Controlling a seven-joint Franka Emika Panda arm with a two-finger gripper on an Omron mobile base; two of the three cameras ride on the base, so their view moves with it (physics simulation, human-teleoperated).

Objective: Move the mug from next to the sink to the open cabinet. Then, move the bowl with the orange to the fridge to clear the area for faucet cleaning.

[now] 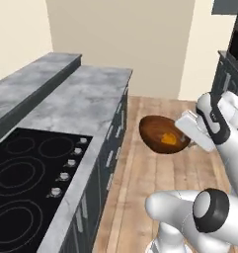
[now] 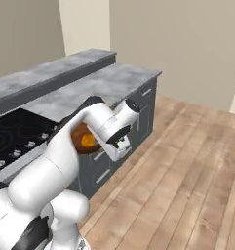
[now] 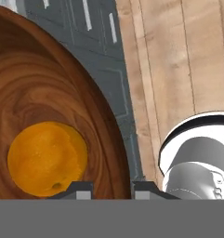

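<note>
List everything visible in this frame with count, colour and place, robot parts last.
bowl: one, glossy dark brown, held in the air over the wood floor beside the counter.
orange: one, orange, inside the bowl.
cooktop: one, black, set in the counter, with a row of knobs.
counter: one, grey marble, with a raised ledge behind.
base cabinets: dark grey, under the counter.
floor: light wood planks.
gripper: one, dark fingertips, shut on the bowl's rim.
arm: one, white.
</note>
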